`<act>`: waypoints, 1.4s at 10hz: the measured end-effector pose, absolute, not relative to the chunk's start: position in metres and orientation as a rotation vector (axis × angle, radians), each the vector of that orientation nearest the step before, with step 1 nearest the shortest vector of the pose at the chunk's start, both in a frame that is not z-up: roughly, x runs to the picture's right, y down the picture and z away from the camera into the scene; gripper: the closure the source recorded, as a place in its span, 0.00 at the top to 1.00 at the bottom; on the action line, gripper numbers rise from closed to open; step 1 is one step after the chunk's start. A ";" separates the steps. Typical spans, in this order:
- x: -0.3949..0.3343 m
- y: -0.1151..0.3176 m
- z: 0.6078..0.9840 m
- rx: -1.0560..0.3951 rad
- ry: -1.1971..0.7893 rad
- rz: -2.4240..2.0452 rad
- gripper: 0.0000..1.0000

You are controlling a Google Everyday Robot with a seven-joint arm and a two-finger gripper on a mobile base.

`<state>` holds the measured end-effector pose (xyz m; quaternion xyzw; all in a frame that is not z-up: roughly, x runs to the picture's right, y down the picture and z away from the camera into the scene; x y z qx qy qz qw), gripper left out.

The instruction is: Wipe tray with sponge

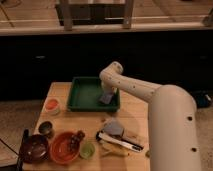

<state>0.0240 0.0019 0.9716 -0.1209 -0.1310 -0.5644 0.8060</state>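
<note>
The robot arm (137, 91) comes in from the lower right of the frame, white and thick, and bends over the wooden worktop (134, 109) toward the centre. At its end, the gripper (107, 93) is inside the tray (82, 93), close to the right rim. The tray is dark green and lies in the upper middle part of the worktop, with its long side toward the camera.

The jaws are clenched on the sponge (106, 98), a small grey-blue block. It stands a little tilted directly under the end of the arm, in the right part of the tray and near the front right corner. Its lower edge seems to touch the tray floor, but this I cannot see for sure. The left part of the tray floor is bare.

To the left of the tray, near the worktop edge, stands a small white cup (52, 105) with something orange in it. In the lower left of the frame there are a small dark cup (46, 129), a dark bowl (34, 148), a round orange bowl (61, 149) and a small green cup (87, 149), all close together. In front of the tray, below the arm, lies a grey-blue rounded lump (114, 128) among some utensils (121, 142), well apart from the sponge.
</note>
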 end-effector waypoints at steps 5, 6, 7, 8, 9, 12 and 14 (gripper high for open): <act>-0.045 0.002 0.963 -0.199 -0.389 -1.323 0.02; -0.051 0.009 0.957 -0.193 -0.410 -1.341 0.02; -0.052 0.022 0.945 -0.186 -0.431 -1.366 0.02; -0.049 0.032 0.937 -0.188 -0.438 -1.374 0.02; -0.045 0.041 0.930 -0.193 -0.442 -1.376 0.02; -0.007 0.057 0.923 -0.233 -0.419 -1.349 0.02; 0.017 0.049 0.932 -0.268 -0.382 -1.324 0.02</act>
